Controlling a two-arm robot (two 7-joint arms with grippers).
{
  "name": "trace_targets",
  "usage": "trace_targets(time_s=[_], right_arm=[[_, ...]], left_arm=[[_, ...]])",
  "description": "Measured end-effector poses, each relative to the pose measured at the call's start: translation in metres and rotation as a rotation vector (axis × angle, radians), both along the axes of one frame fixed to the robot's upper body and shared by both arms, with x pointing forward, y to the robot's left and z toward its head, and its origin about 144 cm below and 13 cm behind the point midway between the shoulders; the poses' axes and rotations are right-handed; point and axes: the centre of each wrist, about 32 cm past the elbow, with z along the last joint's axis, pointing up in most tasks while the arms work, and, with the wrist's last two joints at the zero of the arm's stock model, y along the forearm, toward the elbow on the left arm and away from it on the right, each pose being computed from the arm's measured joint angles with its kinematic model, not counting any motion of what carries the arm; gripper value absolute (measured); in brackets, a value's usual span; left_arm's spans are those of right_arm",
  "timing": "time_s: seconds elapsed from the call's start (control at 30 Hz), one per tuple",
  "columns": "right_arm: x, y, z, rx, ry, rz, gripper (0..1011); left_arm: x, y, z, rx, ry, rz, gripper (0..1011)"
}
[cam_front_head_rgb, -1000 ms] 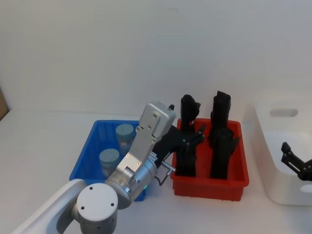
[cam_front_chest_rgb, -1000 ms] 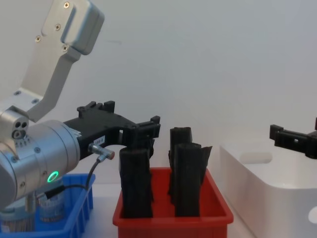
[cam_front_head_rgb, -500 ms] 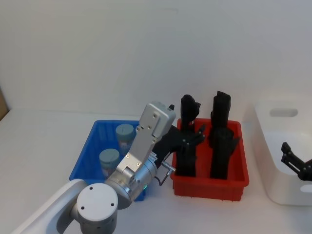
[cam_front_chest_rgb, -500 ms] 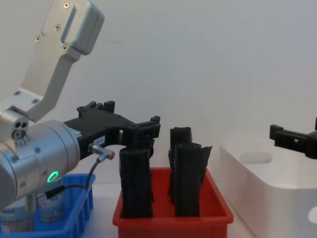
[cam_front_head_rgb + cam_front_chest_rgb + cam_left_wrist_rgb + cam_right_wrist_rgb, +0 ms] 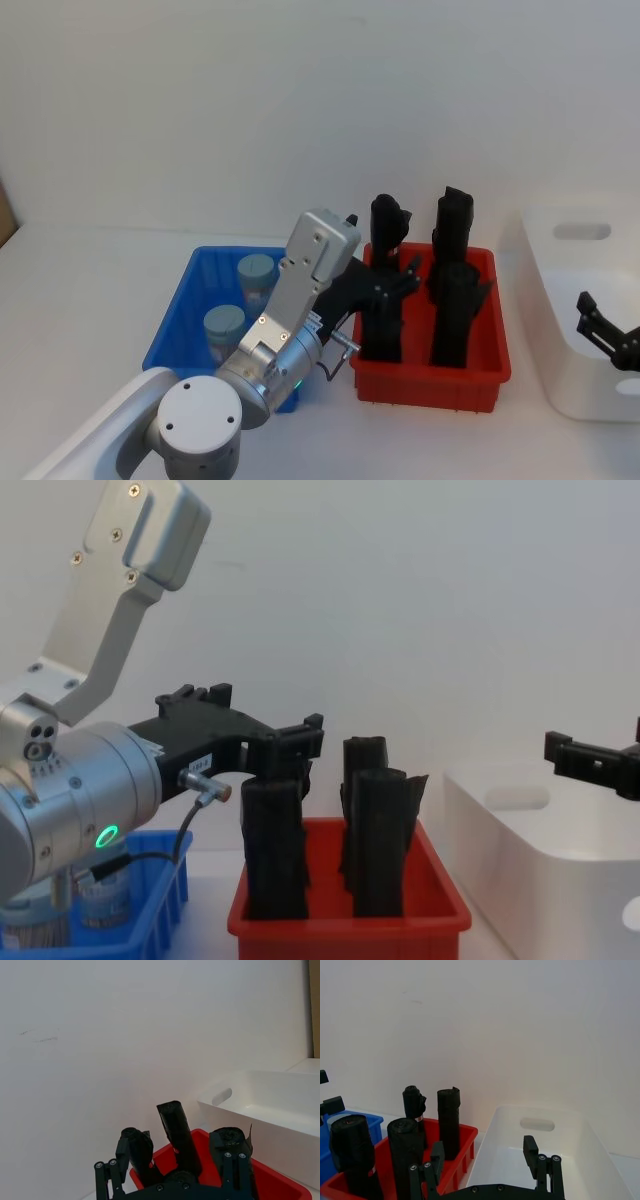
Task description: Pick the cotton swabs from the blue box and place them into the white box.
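Two cotton swabs tubs with grey-blue lids [image 5: 256,273] [image 5: 223,326] stand in the blue box [image 5: 170,331], which also appears low in the chest view [image 5: 152,920] with a tub [image 5: 100,902] inside. My left gripper [image 5: 398,278] [image 5: 292,742] [image 5: 170,1182] hovers open and empty above the left side of the red bin, right of the blue box. The white box [image 5: 566,300] [image 5: 540,865] [image 5: 540,1127] stands at the far right. My right gripper [image 5: 606,336] [image 5: 592,761] [image 5: 483,1160] hangs open and empty above it.
A red bin [image 5: 430,375] [image 5: 350,922] [image 5: 280,1186] [image 5: 465,1136] with several tall black rolled bundles [image 5: 455,290] stands between the blue and white boxes. My left arm's large silver joint [image 5: 270,330] hides the blue box's right part. A plain white wall stands behind.
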Motion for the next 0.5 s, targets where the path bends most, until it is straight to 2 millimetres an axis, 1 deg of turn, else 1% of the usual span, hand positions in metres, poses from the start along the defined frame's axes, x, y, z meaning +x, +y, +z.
trace_targets(time_s=[0.5], right_arm=[[0.0,0.0,0.0,0.0,0.0,0.0,1002]], left_arm=[[0.0,0.0,0.0,0.0,0.0,0.0,1004]])
